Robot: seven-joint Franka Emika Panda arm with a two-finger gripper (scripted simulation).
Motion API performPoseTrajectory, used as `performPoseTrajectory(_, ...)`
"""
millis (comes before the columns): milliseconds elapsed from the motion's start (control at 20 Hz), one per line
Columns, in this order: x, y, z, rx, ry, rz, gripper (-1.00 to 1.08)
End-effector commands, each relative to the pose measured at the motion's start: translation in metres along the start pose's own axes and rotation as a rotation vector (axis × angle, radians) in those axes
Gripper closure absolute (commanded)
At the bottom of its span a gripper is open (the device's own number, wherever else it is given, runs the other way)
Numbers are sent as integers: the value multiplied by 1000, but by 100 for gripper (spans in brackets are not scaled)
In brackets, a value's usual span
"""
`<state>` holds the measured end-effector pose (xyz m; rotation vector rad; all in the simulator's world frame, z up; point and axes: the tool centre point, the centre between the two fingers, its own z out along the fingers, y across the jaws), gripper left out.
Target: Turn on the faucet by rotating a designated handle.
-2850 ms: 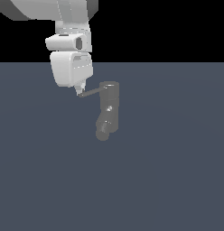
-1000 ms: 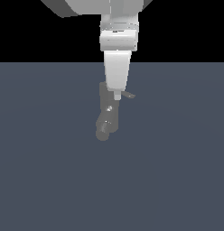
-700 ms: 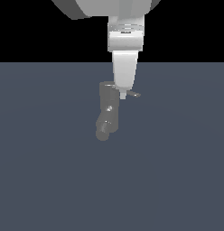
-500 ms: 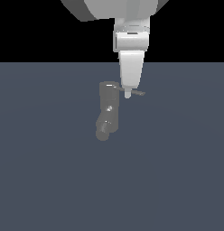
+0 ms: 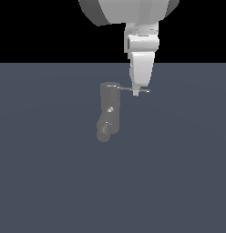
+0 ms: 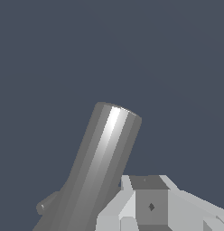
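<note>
Exterior view shows the fingers (image 5: 138, 92) meeting the handle (image 5: 128, 89) beside the faucet (image 5: 109, 109), though whether they are spread or pinching it is unclear.

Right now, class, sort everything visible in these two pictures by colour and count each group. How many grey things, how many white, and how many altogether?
Grey: 2, the faucet and its handle
White: 1, the robot arm with its gripper
Total: 3
</note>
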<state>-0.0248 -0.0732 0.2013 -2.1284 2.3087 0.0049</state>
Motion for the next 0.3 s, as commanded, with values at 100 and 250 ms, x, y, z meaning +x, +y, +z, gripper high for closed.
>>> performPoseTrajectory(100,30,-12,0,1,3,30,108)
performPoseTrajectory(250,36,-18,0,1,3,32,108)
